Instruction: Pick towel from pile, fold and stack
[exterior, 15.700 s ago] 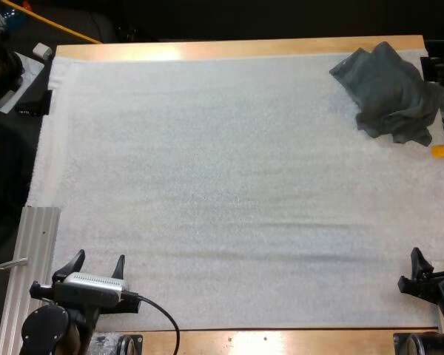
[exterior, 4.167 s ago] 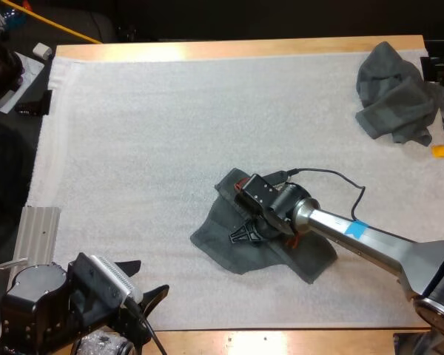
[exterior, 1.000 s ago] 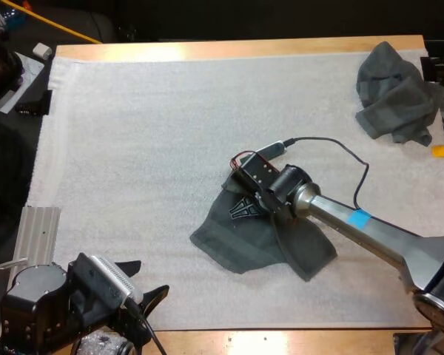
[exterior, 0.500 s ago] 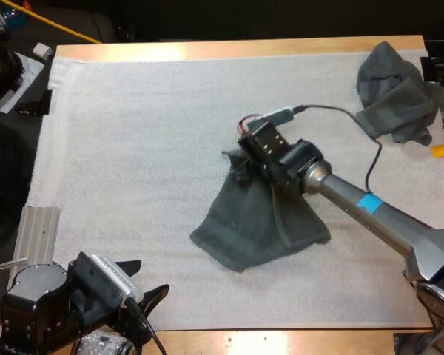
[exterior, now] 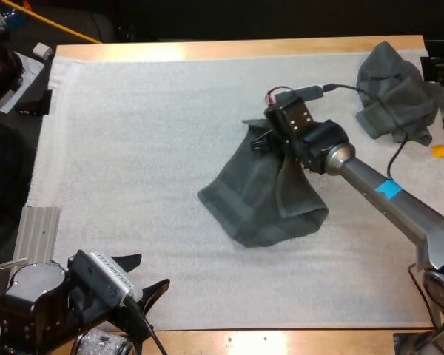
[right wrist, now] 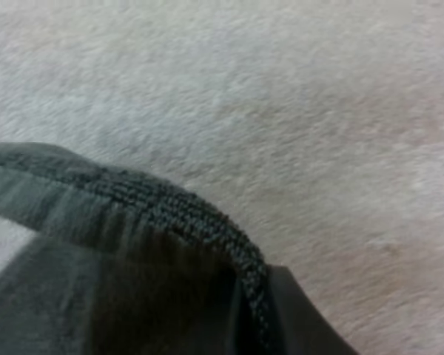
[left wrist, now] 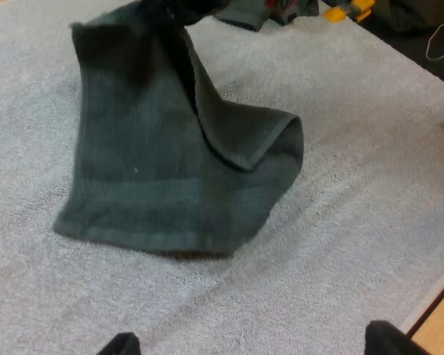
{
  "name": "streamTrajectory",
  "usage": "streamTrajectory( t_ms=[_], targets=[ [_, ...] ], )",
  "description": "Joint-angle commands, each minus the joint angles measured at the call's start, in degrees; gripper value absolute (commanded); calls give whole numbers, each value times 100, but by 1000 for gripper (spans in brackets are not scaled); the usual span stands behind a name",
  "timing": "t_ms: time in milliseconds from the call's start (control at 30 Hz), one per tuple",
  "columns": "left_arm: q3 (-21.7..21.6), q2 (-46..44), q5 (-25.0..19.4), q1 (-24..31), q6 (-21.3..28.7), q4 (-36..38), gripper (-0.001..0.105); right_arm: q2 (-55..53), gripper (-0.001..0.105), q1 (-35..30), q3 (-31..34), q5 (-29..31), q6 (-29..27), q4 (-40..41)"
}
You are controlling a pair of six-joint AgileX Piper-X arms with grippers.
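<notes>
From above, the right jaws are clamped on one corner of the dark grey-green towel (exterior: 263, 196). They hold that corner up off the white mat (exterior: 133, 148) near the middle of the surface (exterior: 229, 49), and the towel's lower end rests on the mat. The crumpled towel (exterior: 396, 92) lies at the mat's far right corner, well apart. The left jaws stand apart at the mat's near left edge, clear of everything.

The left wrist view adds how the towel hangs (one flap doubled over, hem turned outward). It also shows two black fingertips (left wrist: 120, 345) wide apart over bare mat. The right wrist view gives the ribbed hem pressed against a dark finger (right wrist: 300, 318); the opposing finger is hidden behind cloth. From above, the right arm (exterior: 385, 192) covers part of the towel's right side.
</notes>
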Motion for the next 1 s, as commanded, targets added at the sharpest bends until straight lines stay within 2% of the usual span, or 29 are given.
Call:
streamTrajectory(
  t_ms=[0, 67, 100, 167, 267, 300, 333, 433, 533, 600, 667, 833, 967],
  targets=[
    [-14, 10, 23, -24, -14, -62, 60, -33, 0, -221, -71, 113, 19, -54],
    [-14, 9, 20, -30, -17, -82, 60, -49, 5, -276, -81, 107, 31, -21],
    [-14, 12, 18, -29, -10, -90, 60, -53, 13, -305, -90, 104, 30, 0],
    [-11, 4, 12, -31, -7, -102, 60, -62, 31, -367, -109, 115, 14, 86],
    [-8, 6, -6, -25, 10, -112, 60, -77, 65, -421, -136, 174, -36, 194],
    [-11, 10, -2, -26, 8, -111, 60, -107, 73, -425, -154, 207, -60, 265],
    [-9, 6, 3, -23, 13, -114, 60, -139, 77, -435, -157, 226, -81, 368],
    [-14, 0, -10, -17, 23, -141, 60, -300, 71, -414, -154, 245, -160, 603],
    [-6, -5, -40, -28, 27, -227, 60, -531, 59, -403, -148, 21, -232, 1027],
    [-23, 9, 12, -16, 9, -108, 59, -480, 60, -417, -142, 120, -184, 950],
    [-18, 30, 27, -17, 10, -107, 60, -549, 60, -420, -141, 100, -182, 1301],
    [-16, 63, 16, -21, 25, -196, 59, -704, 58, -404, -137, -318, -182, 1987],
    [-7, 143, 3, -37, 28, -317, 60, -803, 56, -278, -14, -683, -124, 2228]
  ],
)
